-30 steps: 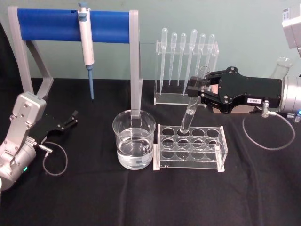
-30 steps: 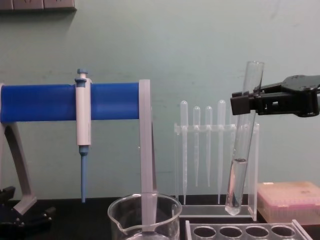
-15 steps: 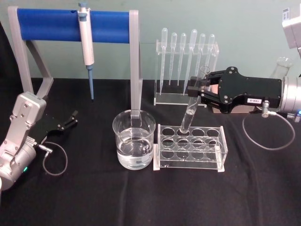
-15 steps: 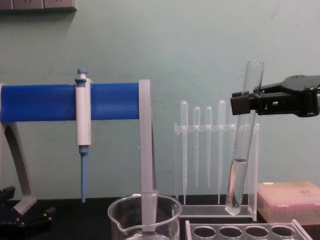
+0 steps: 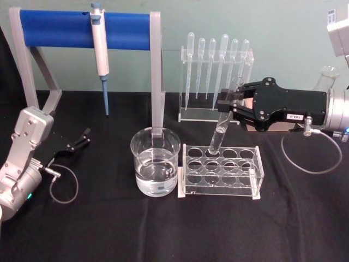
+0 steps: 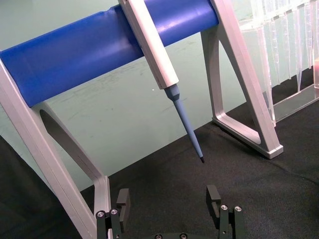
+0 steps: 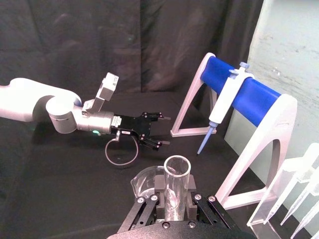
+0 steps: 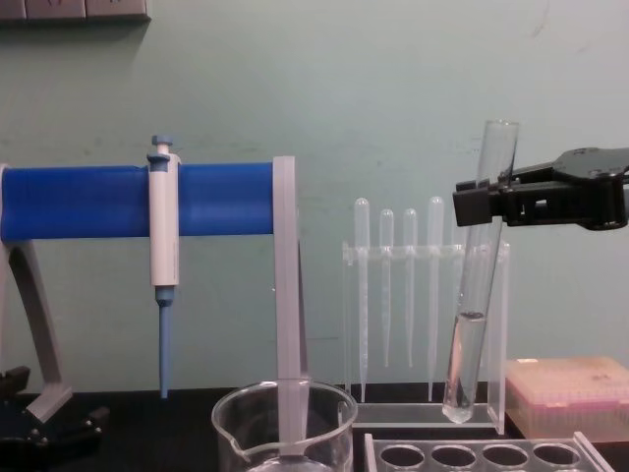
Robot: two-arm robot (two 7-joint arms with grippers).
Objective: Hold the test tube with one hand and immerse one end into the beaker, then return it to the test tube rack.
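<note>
Nothing is moved since the earlier frames. The long clear glass test tube (image 5: 221, 128) is clamped by the black two-fingered right gripper (image 5: 224, 105), tilted, bottom just above the clear plastic rack's (image 5: 218, 190) back row. The wide glass beaker (image 5: 155, 161) is set just beside the rack. The left gripper (image 5: 82, 137) is parked open, well apart. If lowered tilted, a hole rim could be struck.

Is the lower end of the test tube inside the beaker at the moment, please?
No, the test tube, gripped by the right hand, hangs over the rack, beside the beaker.
</note>
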